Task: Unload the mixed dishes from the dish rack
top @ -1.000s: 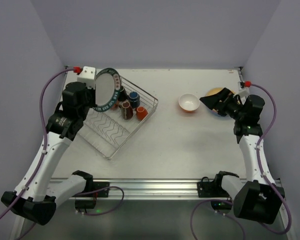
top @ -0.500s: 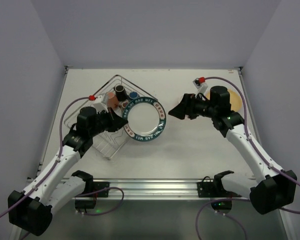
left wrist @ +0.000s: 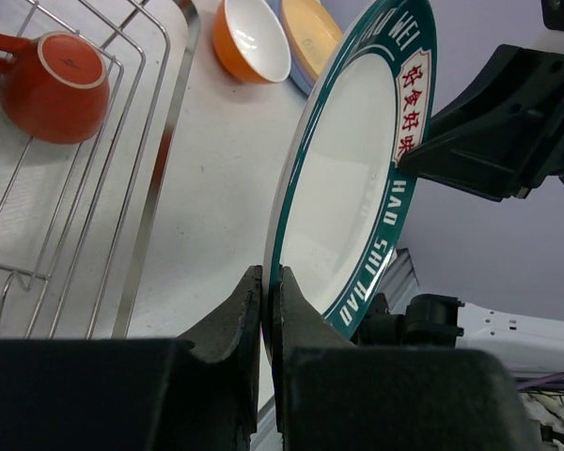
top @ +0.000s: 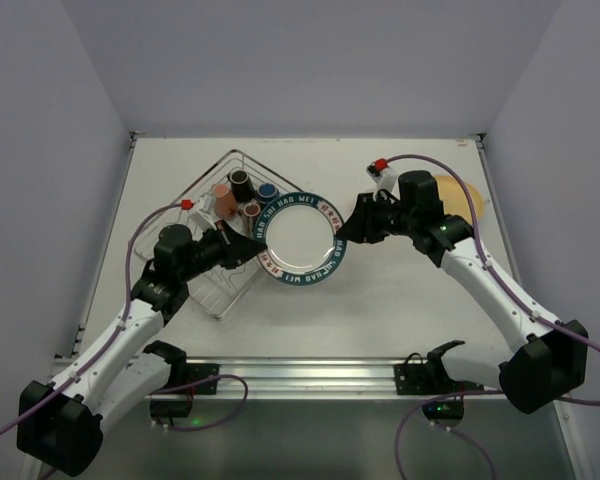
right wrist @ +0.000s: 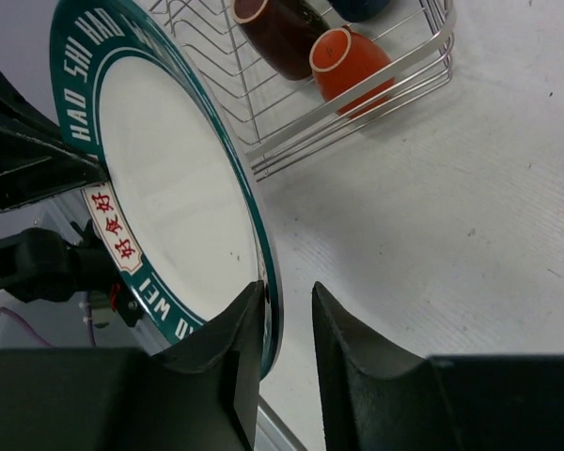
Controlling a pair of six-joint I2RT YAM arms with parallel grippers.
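The left tool (left wrist: 268,277) is clamped tight on the plate (top: 300,240), which is tilted up off the table (top: 380,310) between the arms. The right tool (right wrist: 287,296) straddles the opposite rim: one finger lies against it, the other seems just clear, so the tool is open, not gripping. Behind the plate, the rack (top: 212,296) holds mugs (top: 240,181) — one orange (left wrist: 56,85). Farther right sit the bowl (left wrist: 254,38) and a yellow plate (top: 462,195).

Plate (top: 298,238) blocking mid-table, mugs (top: 241,183) crowding rack's (top: 212,285) far corner, open tabletop (top: 380,310) in front
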